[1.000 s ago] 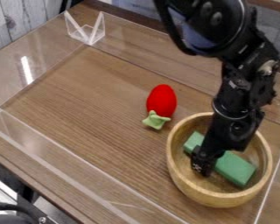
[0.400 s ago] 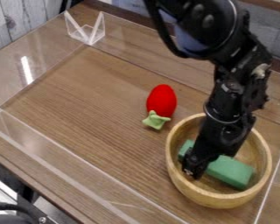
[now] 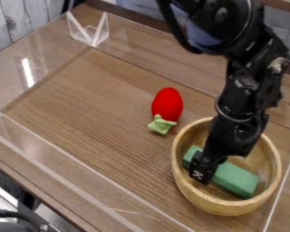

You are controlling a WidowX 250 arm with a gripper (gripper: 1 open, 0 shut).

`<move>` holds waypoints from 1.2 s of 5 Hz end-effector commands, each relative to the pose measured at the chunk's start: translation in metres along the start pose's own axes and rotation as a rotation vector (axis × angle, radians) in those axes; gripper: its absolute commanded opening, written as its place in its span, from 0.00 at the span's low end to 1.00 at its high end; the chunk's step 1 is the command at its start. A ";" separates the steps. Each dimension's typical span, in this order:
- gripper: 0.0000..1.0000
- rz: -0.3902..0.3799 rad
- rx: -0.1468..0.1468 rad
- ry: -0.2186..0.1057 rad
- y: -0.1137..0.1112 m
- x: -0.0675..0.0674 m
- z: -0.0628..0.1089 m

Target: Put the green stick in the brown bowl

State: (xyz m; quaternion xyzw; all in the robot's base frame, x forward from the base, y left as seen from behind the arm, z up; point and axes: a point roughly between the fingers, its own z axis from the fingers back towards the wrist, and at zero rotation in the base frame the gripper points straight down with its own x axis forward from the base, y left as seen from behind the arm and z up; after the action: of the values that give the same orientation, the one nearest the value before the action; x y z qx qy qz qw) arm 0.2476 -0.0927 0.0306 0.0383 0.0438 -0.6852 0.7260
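the green stick (image 3: 236,176) is found lying flat inside the brown bowl (image 3: 184,178), across its middle. the fingers (image 3: 203,169) stand apart, low in the bowl at the stick's left end — nothing is held. placement is judged complete. the withdrawal is best made straight upward, so that the stick is not dragged and the rim is not struck — the red strawberry toy (image 3: 167,103) on the table (image 3: 87,100) lies close by.
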 end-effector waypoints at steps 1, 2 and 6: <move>1.00 0.088 0.031 -0.019 0.013 0.002 0.003; 0.00 0.098 0.024 -0.018 0.010 0.013 0.012; 1.00 0.023 0.024 -0.009 0.019 0.013 0.019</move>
State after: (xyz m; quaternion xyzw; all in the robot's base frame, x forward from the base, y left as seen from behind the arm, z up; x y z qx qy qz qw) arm 0.2553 -0.1021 0.0366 0.0342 0.0550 -0.6781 0.7321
